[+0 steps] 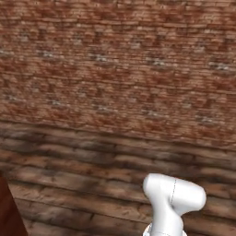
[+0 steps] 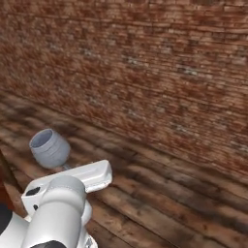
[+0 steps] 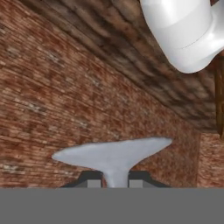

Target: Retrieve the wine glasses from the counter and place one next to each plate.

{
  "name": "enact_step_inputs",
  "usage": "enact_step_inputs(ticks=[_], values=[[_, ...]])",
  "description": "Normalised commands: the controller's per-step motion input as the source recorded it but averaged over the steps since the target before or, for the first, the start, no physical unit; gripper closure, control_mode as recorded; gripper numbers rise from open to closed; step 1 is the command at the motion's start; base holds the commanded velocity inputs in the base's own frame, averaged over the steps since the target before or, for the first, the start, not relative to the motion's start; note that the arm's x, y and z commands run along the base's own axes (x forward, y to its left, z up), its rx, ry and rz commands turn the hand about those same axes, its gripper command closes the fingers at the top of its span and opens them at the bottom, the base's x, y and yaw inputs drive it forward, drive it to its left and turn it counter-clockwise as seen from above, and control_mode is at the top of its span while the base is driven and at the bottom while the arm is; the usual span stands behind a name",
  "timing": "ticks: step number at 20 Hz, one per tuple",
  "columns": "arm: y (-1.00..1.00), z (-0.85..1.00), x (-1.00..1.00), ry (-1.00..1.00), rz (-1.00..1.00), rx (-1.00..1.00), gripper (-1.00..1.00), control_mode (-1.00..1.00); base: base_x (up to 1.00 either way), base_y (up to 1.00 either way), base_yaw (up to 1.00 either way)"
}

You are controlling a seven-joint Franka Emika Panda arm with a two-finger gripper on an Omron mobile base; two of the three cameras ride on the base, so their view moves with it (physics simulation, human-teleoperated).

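One wine glass (image 2: 49, 148), clear and greyish with a rounded bowl, hangs tilted in the air at the left of the right base view, its stem running down toward the white hand (image 2: 92, 176). In the hand view its round foot (image 3: 114, 153) spreads just above the fingertips. My gripper (image 3: 116, 180) is shut on the thin stem, with one dark finger (image 3: 91, 179) on each side. The plates and the counter are out of view.
A red brick wall (image 1: 120, 69) stands ahead, above a dark wooden plank floor (image 1: 83, 175). A reddish-brown wooden edge (image 1: 7, 212) shows at the lower left of the left base view. The arm's white link (image 1: 173, 198) rises at the lower right.
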Motion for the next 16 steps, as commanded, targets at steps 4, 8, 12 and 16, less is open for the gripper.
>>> enact_step_inputs(ticks=[4, 8, 12, 16], values=[[0.0, 0.0, 0.0, 0.0, 0.0, 0.0, 1.0, 1.0, 1.0, -0.6, 0.27], [0.0, 0.0, 0.0, 0.0, 0.0, 0.0, 1.0, 1.0, 1.0, -0.23, 0.48], [0.0, 0.0, 0.0, 0.0, 0.0, 0.0, 1.0, 1.0, 1.0, -0.17, 0.68], [0.0, 0.0, 0.0, 0.0, 0.0, 0.0, 1.0, 1.0, 1.0, -0.36, 0.67]])
